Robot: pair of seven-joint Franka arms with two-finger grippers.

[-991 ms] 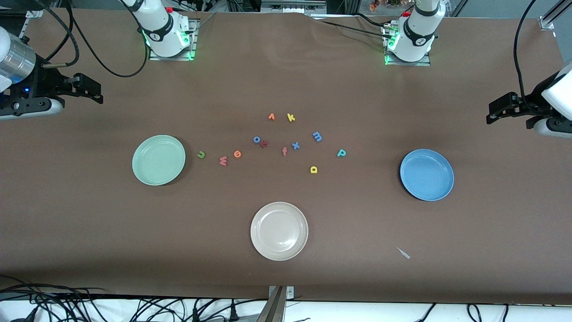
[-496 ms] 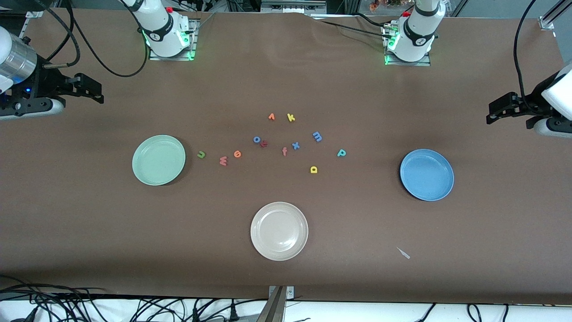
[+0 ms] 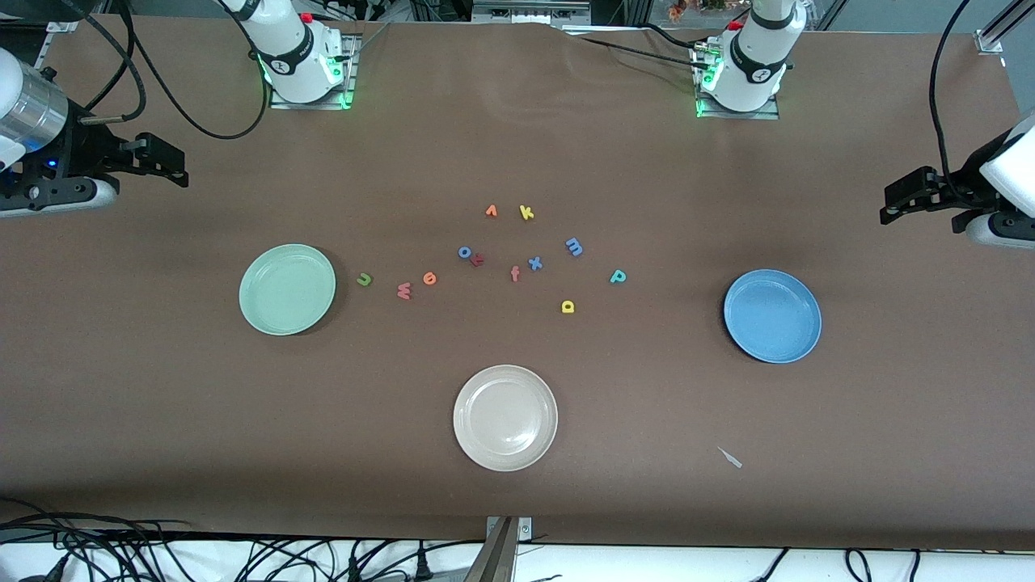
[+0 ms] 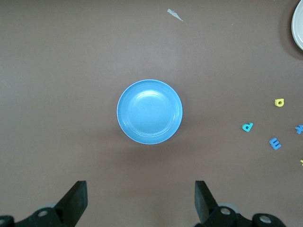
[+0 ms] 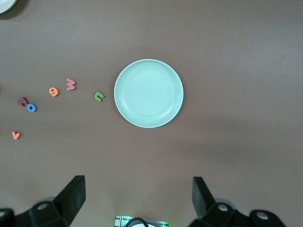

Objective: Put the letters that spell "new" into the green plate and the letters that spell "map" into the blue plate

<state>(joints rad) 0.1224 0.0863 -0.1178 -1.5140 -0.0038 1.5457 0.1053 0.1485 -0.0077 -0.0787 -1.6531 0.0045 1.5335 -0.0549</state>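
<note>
The pale green plate [image 3: 287,289] [image 5: 148,93] lies toward the right arm's end of the table, with the olive n [image 3: 364,280] [image 5: 98,96], salmon w [image 3: 404,291] and orange e [image 3: 429,279] on the cloth beside it. The blue plate [image 3: 772,316] [image 4: 149,111] lies toward the left arm's end. The blue m [image 3: 574,246], teal p [image 3: 618,276] [image 4: 247,126] and yellow a [image 3: 568,306] sit between the plates. My right gripper [image 3: 174,166] [image 5: 138,198] hangs open and empty high over its table end. My left gripper [image 3: 893,202] [image 4: 141,198] does the same at its end.
A beige-white plate [image 3: 505,418] sits nearest the front camera. Other loose letters lie mid-table: an orange v [image 3: 491,212], yellow k [image 3: 526,212], blue o [image 3: 465,252], blue x [image 3: 534,263] and salmon f [image 3: 515,274]. A small grey scrap [image 3: 730,457] lies nearer the front camera than the blue plate.
My right gripper has stayed where it was. The left arm, letters and plates have not moved.
</note>
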